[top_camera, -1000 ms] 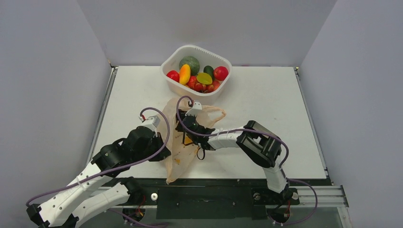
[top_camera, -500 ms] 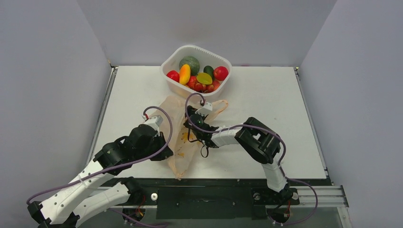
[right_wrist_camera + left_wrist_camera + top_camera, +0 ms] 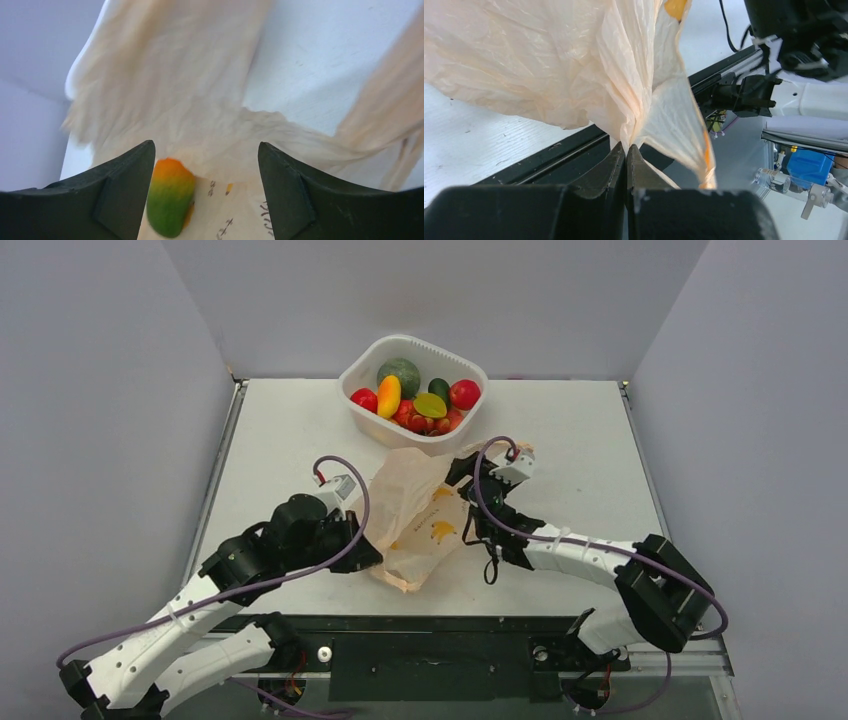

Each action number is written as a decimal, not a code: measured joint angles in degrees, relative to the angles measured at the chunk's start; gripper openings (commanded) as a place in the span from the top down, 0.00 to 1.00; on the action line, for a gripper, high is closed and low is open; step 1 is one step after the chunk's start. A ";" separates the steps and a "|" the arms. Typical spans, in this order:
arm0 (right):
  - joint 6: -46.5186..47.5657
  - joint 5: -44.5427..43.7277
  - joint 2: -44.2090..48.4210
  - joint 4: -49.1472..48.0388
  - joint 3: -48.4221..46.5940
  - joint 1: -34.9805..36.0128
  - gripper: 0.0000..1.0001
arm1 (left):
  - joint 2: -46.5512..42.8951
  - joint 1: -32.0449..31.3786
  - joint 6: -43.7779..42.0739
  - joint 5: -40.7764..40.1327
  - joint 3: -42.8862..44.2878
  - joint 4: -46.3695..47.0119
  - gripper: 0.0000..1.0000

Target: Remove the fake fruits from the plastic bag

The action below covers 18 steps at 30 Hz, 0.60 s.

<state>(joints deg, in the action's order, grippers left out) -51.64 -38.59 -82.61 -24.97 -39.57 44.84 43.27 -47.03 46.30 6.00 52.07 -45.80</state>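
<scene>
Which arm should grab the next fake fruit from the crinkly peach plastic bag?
Probably right. The right gripper is open, with a glossy green-and-orange oval fruit lying ahead of its jaws. The left gripper is shut on the translucent peach-orange plastic bag, holding it.

1 plastic bag (image 3: 420, 520), 1 white tub (image 3: 470, 365), 1 melon (image 3: 399, 373), 1 green-orange fruit (image 3: 170, 197) by bag, 2 arms (image 3: 240, 560) (image 3: 580, 555)

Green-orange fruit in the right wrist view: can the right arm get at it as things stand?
Probably yes: the fruit looks uncovered, lying against the bag just ahead of the open right tool, close to one finger.
</scene>
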 measured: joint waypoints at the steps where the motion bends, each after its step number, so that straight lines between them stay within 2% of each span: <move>1: 0.42 -0.07 1.29 0.11 0.48 1.11 0.29 | 0.63 0.00 0.02 0.42 -0.42 0.72 1.00; 8: -0.50 4.44 -1.25 0.87 0.68 10.88 0.31 | 6.05 0.00 -0.35 0.26 -1.70 2.64 1.00; 15: -6.38 10.62 -12.41 -1.09 -0.92 11.45 0.32 | 6.58 -0.02 -0.61 -3.30 -1.95 0.46 1.00; 16: -6.80 11.26 -13.99 -1.27 -1.73 11.45 0.32 | 6.27 -0.02 -0.63 -3.54 -2.12 0.31 0.96; 18: -7.43 12.48 -16.50 -1.64 -3.52 11.45 0.32 | 5.90 -0.02 -0.94 -3.54 -2.12 -0.28 0.71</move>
<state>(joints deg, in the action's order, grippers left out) -59.07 -26.11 -99.11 -26.61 -43.09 56.29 49.17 -47.05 45.36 2.46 49.95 -46.09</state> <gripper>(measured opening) 0.680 0.031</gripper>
